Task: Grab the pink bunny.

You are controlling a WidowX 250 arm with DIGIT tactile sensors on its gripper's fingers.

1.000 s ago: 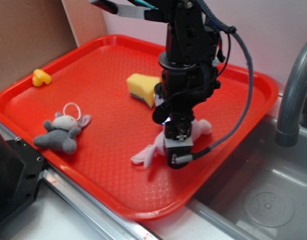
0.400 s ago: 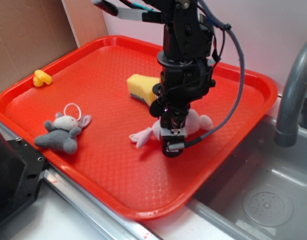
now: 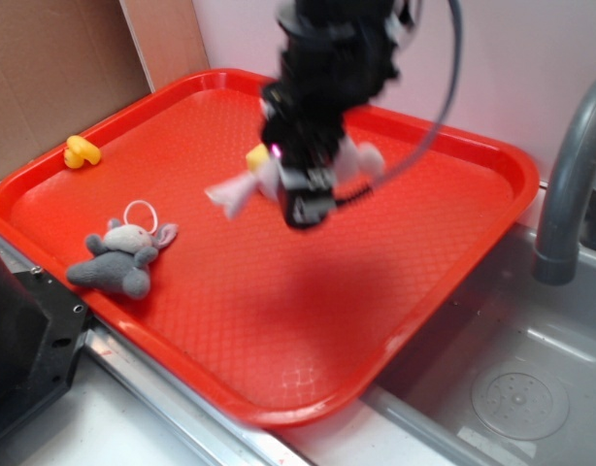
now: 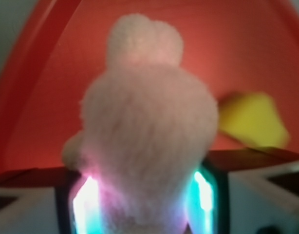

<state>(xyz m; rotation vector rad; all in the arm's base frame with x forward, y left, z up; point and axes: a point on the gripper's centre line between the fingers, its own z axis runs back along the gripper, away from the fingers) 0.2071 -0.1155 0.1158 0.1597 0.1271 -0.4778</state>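
Pink bunny [image 3: 351, 160] clamped in gripper [image 3: 303, 189], seemingly above tray [image 3: 230, 291]

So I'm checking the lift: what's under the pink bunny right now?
Only bare red tray and a dark shadow show beneath the pink bunny, which hangs clamped in the tool. The yellow sponge lies off to one side, mostly covered by the arm in the exterior view.

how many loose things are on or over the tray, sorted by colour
pink: 1, the bunny held up in the gripper
grey: 1, the plush toy
yellow: 2, the sponge and the small duck
total: 4, all on or above the red tray
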